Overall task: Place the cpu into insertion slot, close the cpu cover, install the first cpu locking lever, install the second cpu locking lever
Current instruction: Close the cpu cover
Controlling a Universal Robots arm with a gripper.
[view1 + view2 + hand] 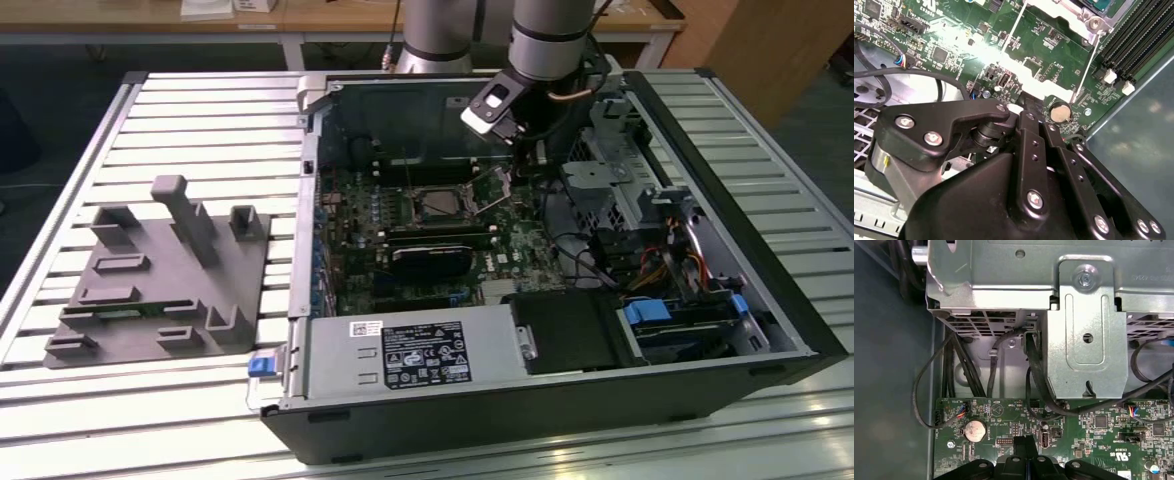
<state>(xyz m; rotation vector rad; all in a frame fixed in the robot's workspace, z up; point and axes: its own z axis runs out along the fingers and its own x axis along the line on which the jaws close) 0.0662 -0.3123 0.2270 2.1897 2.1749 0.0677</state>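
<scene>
One matte black gripper is seen clenched, fingers pressed together, over the green circuit board; one square, silver-rimmed, dark-centred insertion slot is found nearby, toward the exterior view's left; two thin silver levers are counted.

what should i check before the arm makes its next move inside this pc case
1. Tool empty: ok, it is shut with nothing seen in it in the first wrist view.
2. Tool over the insertion slot: not ok, it hangs to the exterior view's right of the slot, above the green board near the coin cell.
3. cpu seated: cannot tell, the slot's centre looks dark.
4. Locking levers latched: not ok, two thin silver rods run from the slot's frame toward the tool.
5. Black cables clear of the tool: ok, they are apart from it.
</scene>
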